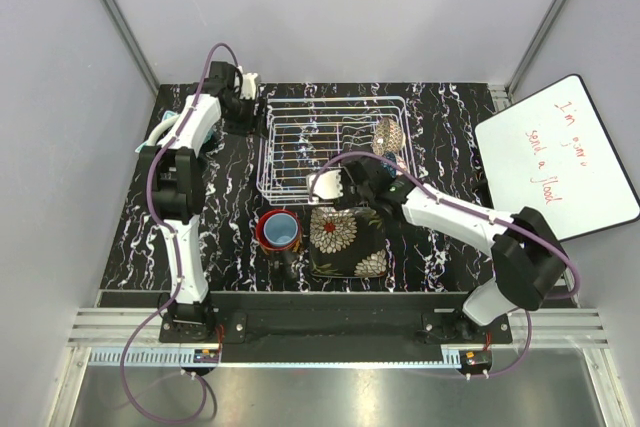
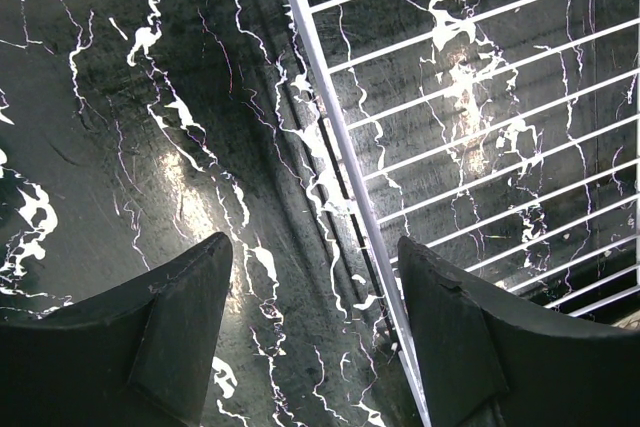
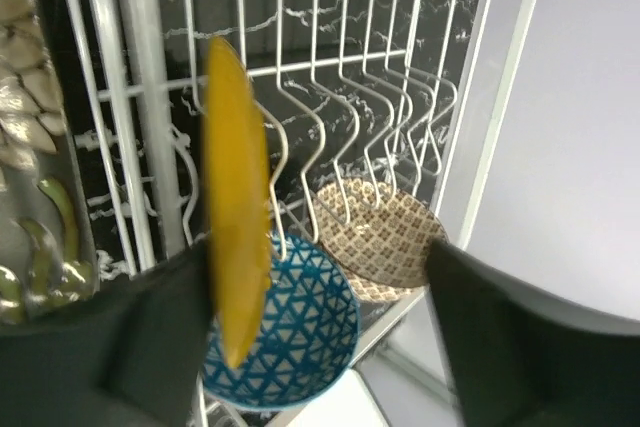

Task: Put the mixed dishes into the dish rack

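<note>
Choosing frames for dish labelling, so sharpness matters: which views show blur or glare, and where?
Right wrist view: the mustard-yellow plate, close to the lens, is soft-edged, while the dish rack prongs behind are crisper. Left wrist view: a pale glare patch sits on the glossy table. Top view: evenly lit, sharp.
</note>
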You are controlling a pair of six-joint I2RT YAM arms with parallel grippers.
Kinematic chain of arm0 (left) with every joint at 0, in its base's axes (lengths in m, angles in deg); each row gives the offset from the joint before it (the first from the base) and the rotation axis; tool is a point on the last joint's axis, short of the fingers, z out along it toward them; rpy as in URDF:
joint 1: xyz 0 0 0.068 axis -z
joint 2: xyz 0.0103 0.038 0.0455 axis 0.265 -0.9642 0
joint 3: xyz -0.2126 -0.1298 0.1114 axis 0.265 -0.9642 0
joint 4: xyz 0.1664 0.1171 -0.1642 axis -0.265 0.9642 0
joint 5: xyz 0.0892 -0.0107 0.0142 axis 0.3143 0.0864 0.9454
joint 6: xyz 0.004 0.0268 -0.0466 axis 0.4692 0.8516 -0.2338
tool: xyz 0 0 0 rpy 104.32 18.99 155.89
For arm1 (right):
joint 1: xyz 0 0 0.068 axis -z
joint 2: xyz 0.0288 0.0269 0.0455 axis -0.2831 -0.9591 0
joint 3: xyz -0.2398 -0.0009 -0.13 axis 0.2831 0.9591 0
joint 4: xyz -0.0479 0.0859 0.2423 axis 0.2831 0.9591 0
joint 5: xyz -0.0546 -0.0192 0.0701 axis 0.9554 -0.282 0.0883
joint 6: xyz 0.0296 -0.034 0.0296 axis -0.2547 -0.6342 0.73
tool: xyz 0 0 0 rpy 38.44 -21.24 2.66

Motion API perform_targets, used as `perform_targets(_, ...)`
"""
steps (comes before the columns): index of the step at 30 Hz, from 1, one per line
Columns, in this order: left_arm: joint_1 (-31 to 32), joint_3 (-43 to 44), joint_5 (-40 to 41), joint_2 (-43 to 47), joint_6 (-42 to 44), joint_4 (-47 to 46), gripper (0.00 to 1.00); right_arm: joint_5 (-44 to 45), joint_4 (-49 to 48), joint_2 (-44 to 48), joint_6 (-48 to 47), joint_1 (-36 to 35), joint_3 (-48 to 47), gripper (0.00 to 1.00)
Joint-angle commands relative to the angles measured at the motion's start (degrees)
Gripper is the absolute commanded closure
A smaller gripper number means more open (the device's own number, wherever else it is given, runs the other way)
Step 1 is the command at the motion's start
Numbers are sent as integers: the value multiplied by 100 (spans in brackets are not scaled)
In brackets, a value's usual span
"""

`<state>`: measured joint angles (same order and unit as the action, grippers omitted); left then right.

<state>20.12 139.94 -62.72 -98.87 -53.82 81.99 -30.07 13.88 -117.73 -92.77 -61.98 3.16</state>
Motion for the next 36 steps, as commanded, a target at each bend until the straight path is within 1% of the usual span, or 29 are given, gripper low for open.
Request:
perform_targets(1,-71,22,9,350,145,-49,28,539,458,402,444,-174,-511,0)
perform_targets(3,-71,101,-96,421,303,100,27,601,879,604,700,-210,-669,0)
perform_targets(6,-71,338,-123,500,514,364,27,1162,1293,780,1332,-332,-907,0)
perform_targets(7,-71,356,-106,552,576,390,27,1546,1399,850,1821,-350,-986,0)
perform_targets(9,-71,339,-44,762,768,469,27,1804,1907,938,2342,-350,-1328,0)
perform_targets(10,-71,321,-18,851,848,487,26,2101,2040,1026,2997,-350,-1434,0)
perform_targets(11,-62,286,43,930,927,505,25,2182,2224,1088,3317,-350,-1635,0)
perform_targets(12,-62,269,70,1122,1058,513,25,2209,2653,1140,3581,-350,-1715,0)
perform_targets(13,-54,268,88,1203,1138,548,24,2079,2874,1245,4176,-342,-1759,0)
perform_targets(15,-19,233,79,1387,1357,619,24,2139,3139,1404,4994,-342,-1611,1)
perform_targets(16,8,198,62,1623,1463,645,24,2131,3236,1535,5904,-333,-1480,0)
perform_targets(18,131,-11,44,1861,1806,654,24,1668,3517,1633,6778,-211,-997,0)
perform_targets(19,244,-126,35,2132,1929,663,24,838,3518,1781,7105,-131,-804,0)
perform_targets(20,324,-258,-8,2257,2199,672,24,429,3466,1852,7343,-52,-462,0)
perform_targets(21,394,-598,-17,2415,2324,663,24,182,3370,1922,7815,62,-311,0)
perform_targets(22,595,-784,0,2547,2456,672,24,-160,3317,2062,8012,158,-179,0)
perform_targets(24,850,-1215,158,2916,2851,654,24,-531,3054,2256,8494,378,278,0)
perform_targets(25,1104,-1609,219,3013,2974,654,24,-1037,2992,2422,8601,710,427,0)
perform_targets(27,1369,-2041,369,3286,3246,628,25,-1523,2868,2529,8838,1010,797,0)
perform_targets(28,1631,-2478,430,3382,3309,471,25,-1648,2824,2625,8901,1221,894,0)
perform_targets(30,1914,-2894,658,3602,3397,277,25,-1641,2649,2679,8997,1267,1123,0)
perform_targets(31,2211,-3279,746,3638,3424,102,25,-1657,2605,2662,9041,1319,1123,0)
perform_targets(33,2529,-3606,922,3725,3433,-31,25,-1858,2499,2574,9295,1433,1097,0)
perform_targets(34,2844,-3738,993,3752,3424,-162,25,-1955,2412,2469,9436,1503,1166,0)
perform_targets(36,3135,-4064,1204,3778,3380,-312,25,-2262,1982,2407,9760,1592,1333,0)
